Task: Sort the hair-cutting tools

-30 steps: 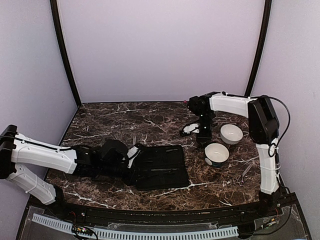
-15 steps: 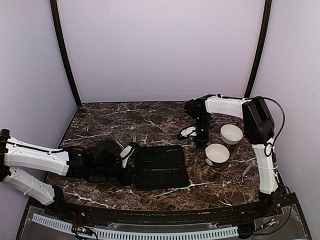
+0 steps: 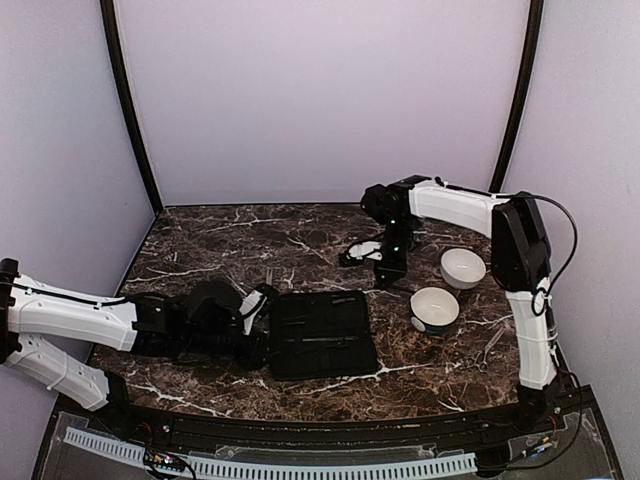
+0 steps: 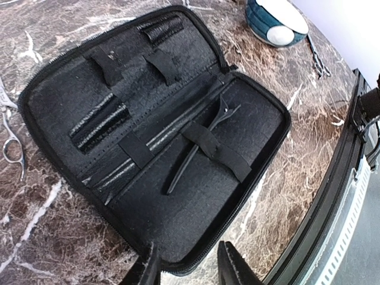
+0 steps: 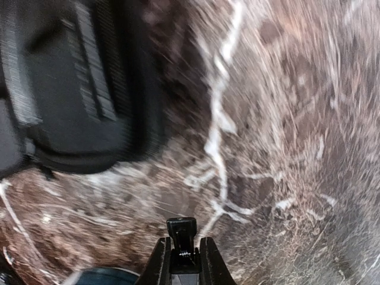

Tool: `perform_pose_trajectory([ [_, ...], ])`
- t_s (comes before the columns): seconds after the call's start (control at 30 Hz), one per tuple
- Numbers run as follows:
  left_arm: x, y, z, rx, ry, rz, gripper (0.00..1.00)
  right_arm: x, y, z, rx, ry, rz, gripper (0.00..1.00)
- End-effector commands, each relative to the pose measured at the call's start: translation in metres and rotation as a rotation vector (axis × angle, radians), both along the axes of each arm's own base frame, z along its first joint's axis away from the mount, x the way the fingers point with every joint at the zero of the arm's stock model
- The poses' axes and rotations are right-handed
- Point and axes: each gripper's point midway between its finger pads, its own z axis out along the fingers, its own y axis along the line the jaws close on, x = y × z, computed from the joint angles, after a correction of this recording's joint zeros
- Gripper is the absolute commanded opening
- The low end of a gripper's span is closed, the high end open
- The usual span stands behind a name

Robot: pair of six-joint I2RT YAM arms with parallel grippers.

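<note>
The black zip case (image 4: pixel 178 119) lies open, with slim dark comb-like pieces (image 4: pixel 98 122) under its straps and one thin dark tool (image 4: pixel 199 145) strapped in the front half. My left gripper (image 4: pixel 190 270) is open, its fingers straddling the case's near edge; in the top view it lies at the case's left side (image 3: pixel 262 303). Silvery scissors (image 4: pixel 12 142) lie on the marble beside the case. My right gripper (image 5: pixel 181 249) is shut on a small black clip-like piece (image 5: pixel 181 228), held above the marble (image 3: pixel 388 270). That view is blurred.
Two white bowls (image 3: pixel 462 267) (image 3: pixel 434 308) stand at the right. Another pair of scissors (image 3: pixel 493 345) lies near the right arm's base, and also shows past the bowl in the left wrist view (image 4: pixel 317 56). The table's front rail (image 4: pixel 338 190) is close to the case.
My right arm has swung left, away from the bowls and toward the table's middle, still holding the black piece. My left arm shifted slightly at first, then stayed put.
</note>
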Motion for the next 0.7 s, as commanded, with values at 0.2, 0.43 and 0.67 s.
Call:
perform_pose_trajectory([
  [0.2,0.002,0.023,0.019,0.000,-0.021,0.091,0.34,-0.094,0.076,0.059,0.167,0.094,0.160,0.07],
  [0.43,0.007,0.052,0.032,0.024,-0.072,0.182,0.37,-0.179,0.095,0.074,0.197,0.258,0.290,0.08],
  [0.67,0.010,0.074,0.037,0.040,-0.111,0.249,0.41,-0.261,0.101,0.054,0.121,0.379,0.418,0.08],
])
